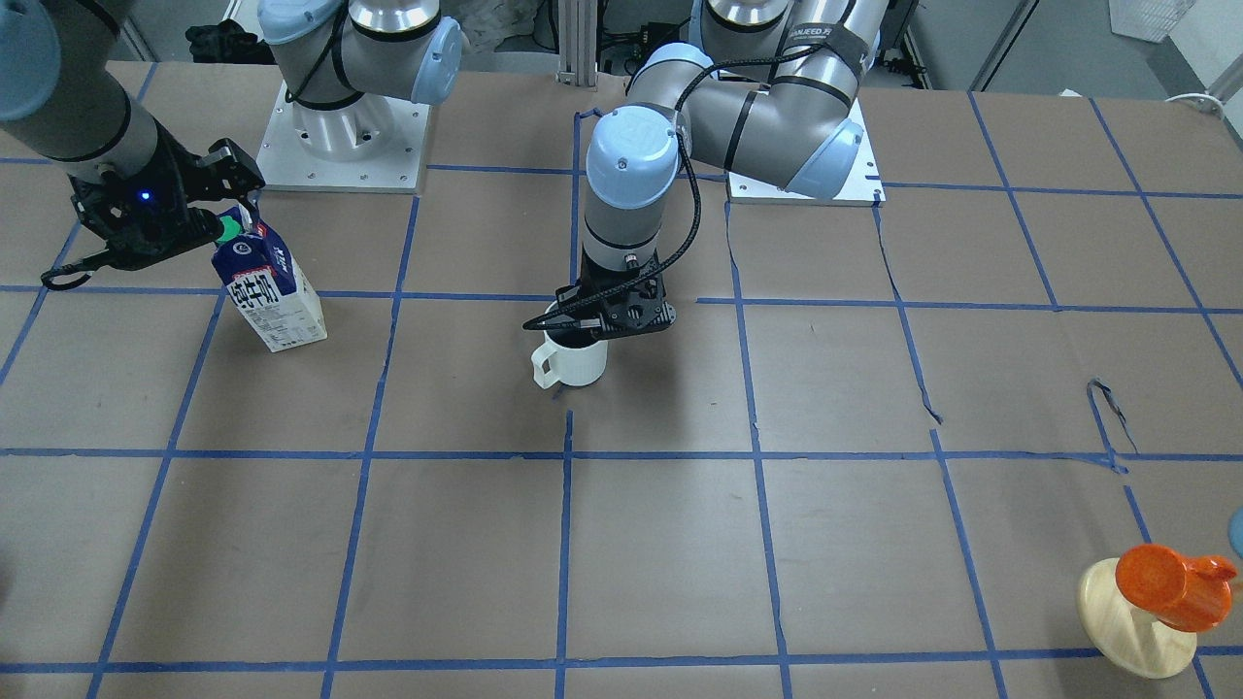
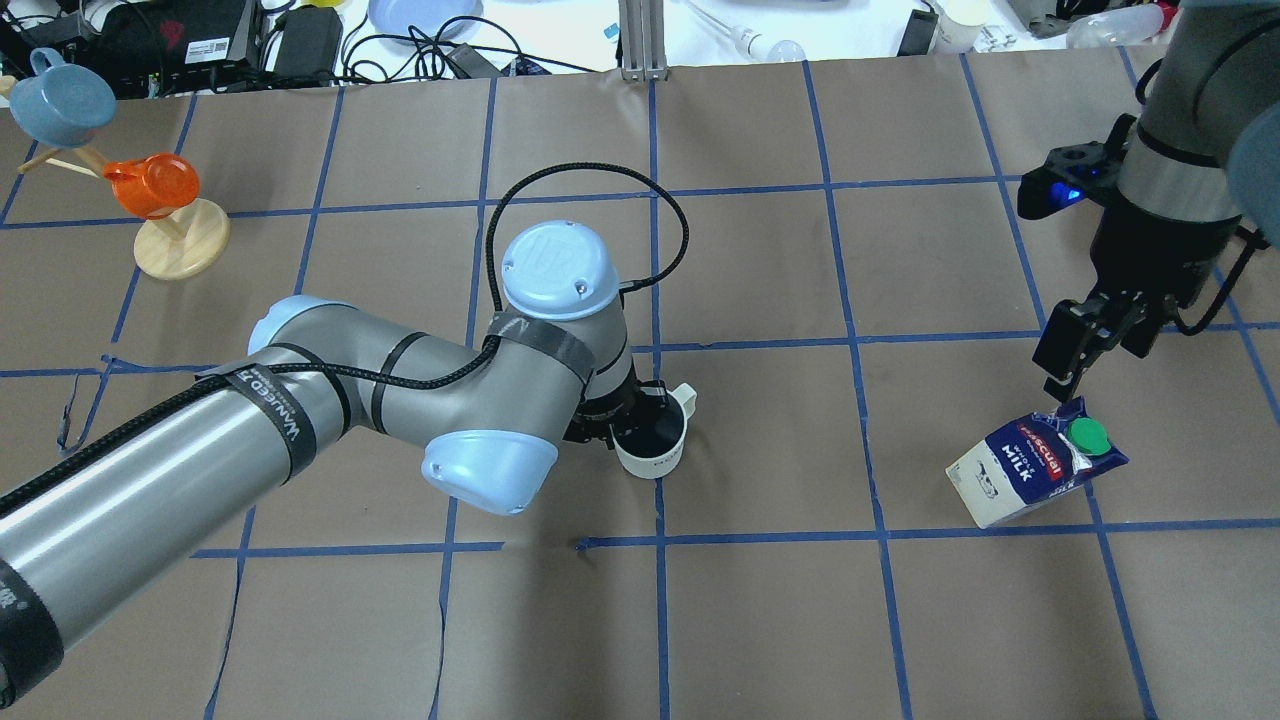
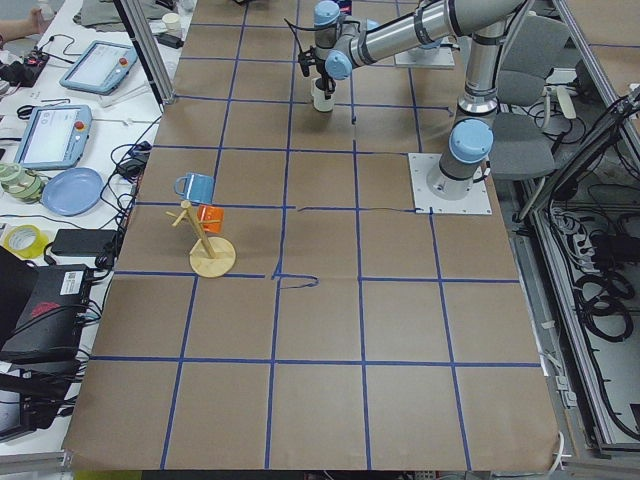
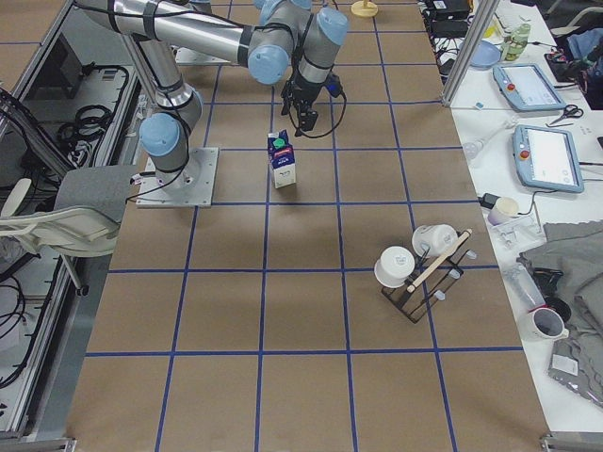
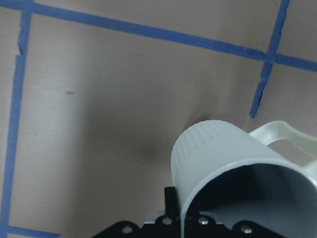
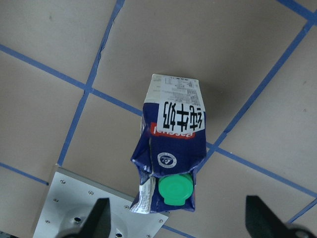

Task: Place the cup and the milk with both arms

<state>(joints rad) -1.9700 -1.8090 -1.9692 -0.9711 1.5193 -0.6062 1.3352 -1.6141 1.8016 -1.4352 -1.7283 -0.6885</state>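
The white cup (image 1: 573, 364) stands on the brown table near its middle, handle to the view's left. It also shows in the overhead view (image 2: 655, 455) and fills the left wrist view (image 5: 218, 158). My left gripper (image 1: 594, 325) sits on the cup's rim and is shut on its wall. The milk (image 1: 270, 291) stands upright on the robot's right side, green cap up (image 2: 1035, 470). My right gripper (image 1: 231, 199) hovers just above the carton's top, open and apart from it. In the right wrist view the carton (image 6: 173, 139) lies below between my spread fingers (image 6: 101, 213).
A pale wooden stand (image 2: 180, 245) with an orange cup and a blue cup (image 2: 60, 100) is on the robot's left, toward the operators' side. A rack with white mugs (image 4: 424, 264) stands at the operators' side. Both arm base plates (image 1: 340, 146) are on the robot's edge.
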